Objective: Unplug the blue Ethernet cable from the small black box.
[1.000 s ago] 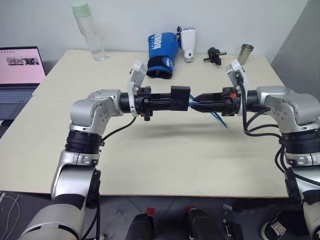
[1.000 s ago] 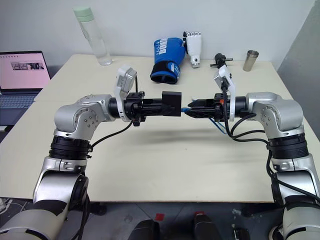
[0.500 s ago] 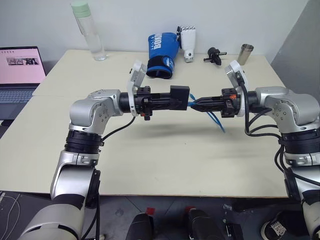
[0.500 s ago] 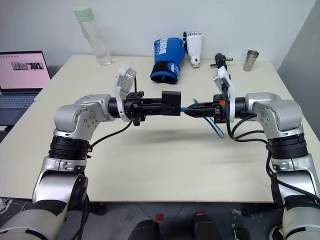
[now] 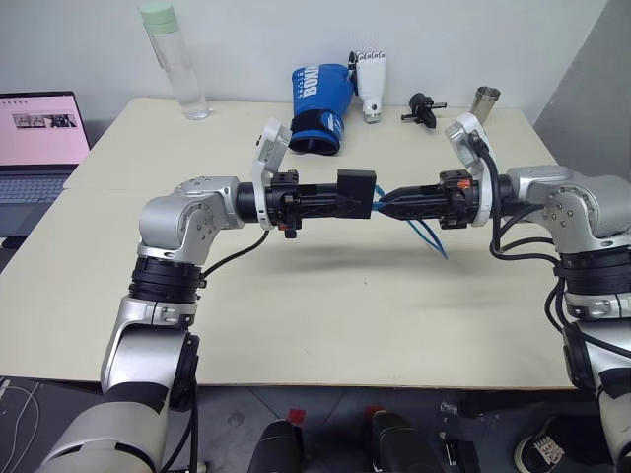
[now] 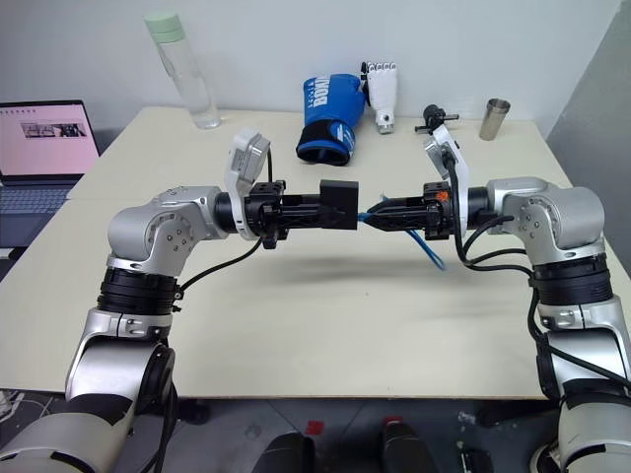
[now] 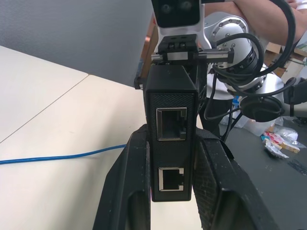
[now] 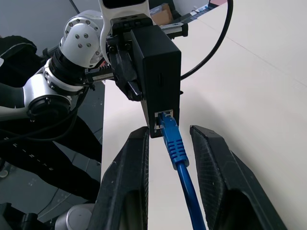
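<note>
The left gripper (image 5: 347, 200) is clenched on the box (image 5: 356, 194) and holds it in the air above the table (image 5: 296, 296), port side toward the right arm. The cable (image 8: 176, 148) is plugged into the box; its blue boot lies between the fingers of the right gripper (image 8: 168, 143), which flank it without touching — released, not grasping.

To do the step well: close the right fingers on the boot just behind the port (not further down the cord), press the latch if one is reachable, then pull straight out along the port axis while the left arm keeps the box still. A skewed pull risks jamming the plug.

Largest to smallest, the pale table carries a laptop (image 5: 37, 138) at its left edge, a boxing glove (image 5: 317, 108), a bottle (image 5: 175, 64) and a metal cup (image 5: 484, 103) — all well apart from the work, near a plain wall.
</note>
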